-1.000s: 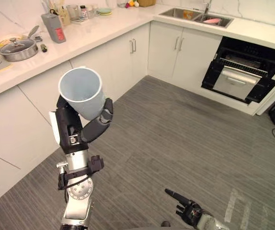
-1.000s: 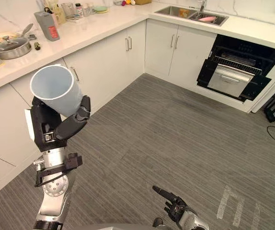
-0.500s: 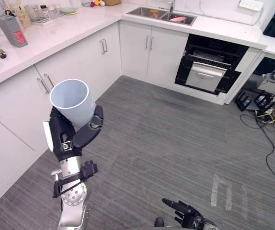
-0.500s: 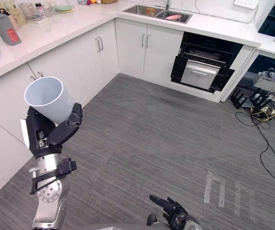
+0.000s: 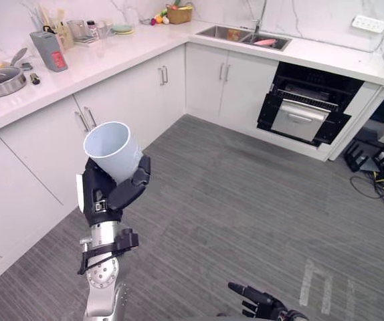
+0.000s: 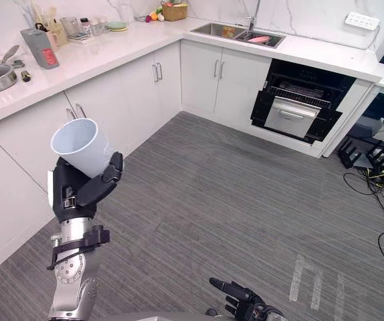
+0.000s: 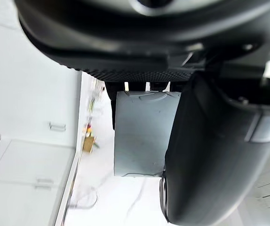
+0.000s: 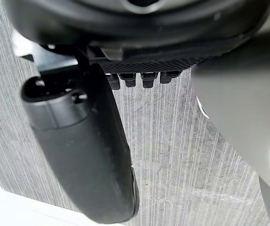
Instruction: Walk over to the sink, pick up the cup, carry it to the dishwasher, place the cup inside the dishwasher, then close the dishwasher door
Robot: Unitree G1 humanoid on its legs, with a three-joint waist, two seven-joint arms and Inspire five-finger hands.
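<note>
My left robot hand [image 5: 108, 192] wraps the pale blue plastic cup [image 5: 114, 152], mouth tilted to 11 o'clock. Open black dishwasher [image 5: 306, 110] lies at 2 o'clock, well apart; right robot hand [image 5: 257, 305] slack, empty.

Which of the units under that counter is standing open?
The dishwasher, below the counter just right of the sink: its dark inside and racks show, while the white cabinet doors beside it are all shut.
</note>
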